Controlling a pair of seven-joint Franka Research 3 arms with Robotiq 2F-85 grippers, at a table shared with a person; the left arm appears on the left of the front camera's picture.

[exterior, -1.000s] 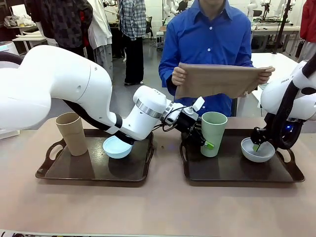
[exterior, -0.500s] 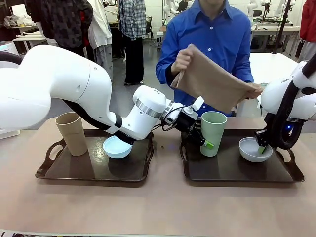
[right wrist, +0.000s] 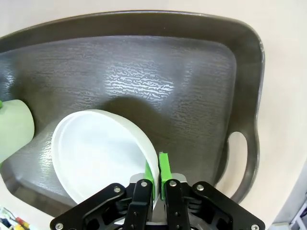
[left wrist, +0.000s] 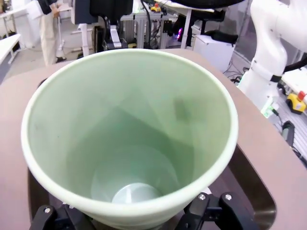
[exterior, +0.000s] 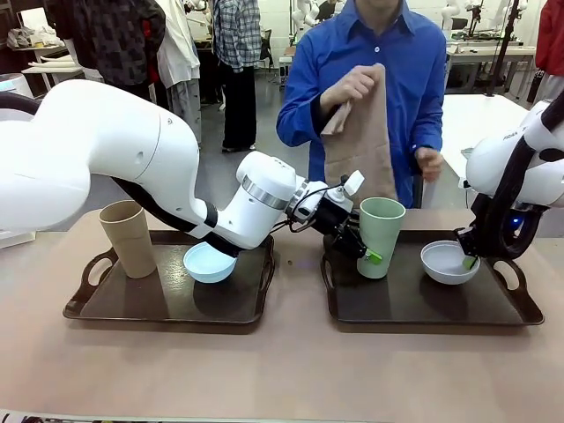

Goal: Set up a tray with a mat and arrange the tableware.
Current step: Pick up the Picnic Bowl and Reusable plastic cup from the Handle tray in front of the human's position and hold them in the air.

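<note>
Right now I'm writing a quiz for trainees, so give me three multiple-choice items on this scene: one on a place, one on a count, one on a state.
1. Where is the light blue bowl?
A) on the left tray
B) on the right tray
C) on the bare table

2. How many trays stand on the table?
A) one
B) two
C) three

3. The right gripper is:
A) open above the bowl
B) shut on the white bowl at its rim
C) shut on nothing

Answers:
1 A: it sits beside the tan cup.
2 B: the left tray plus the right tray.
3 B: the right wrist view shows its fingers pinching the rim.
</note>
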